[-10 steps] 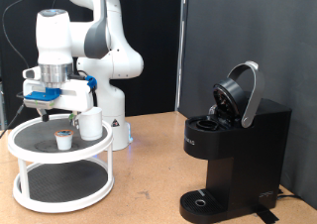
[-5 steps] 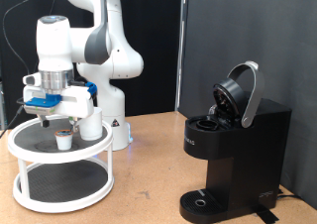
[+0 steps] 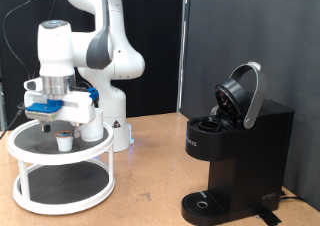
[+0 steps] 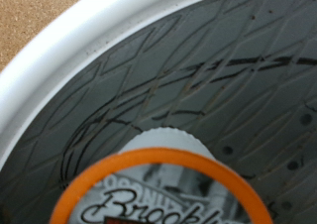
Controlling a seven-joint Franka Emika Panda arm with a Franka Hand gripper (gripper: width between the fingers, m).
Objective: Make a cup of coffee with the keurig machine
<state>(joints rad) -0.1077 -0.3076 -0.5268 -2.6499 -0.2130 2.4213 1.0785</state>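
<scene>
The gripper (image 3: 55,122) was seen in the exterior view hanging just above the top tier of a white two-tier round stand (image 3: 30,151), at about nine o'clock in the picture. Its fingers were wide open, and nothing was shown between them. A small white pod (image 3: 64,140) stood on the dark mat of the top tier, directly beneath the gripper. In the wrist view the pod (image 4: 163,184) was seen from above, close up, with an orange ring around its printed lid. The cup (image 3: 91,124) was placed on the same tier, just beside the pod at its two o'clock. The keurig machine (image 3: 237,156) was set well apart, at about four o'clock in the exterior view, with its domed lid raised.
</scene>
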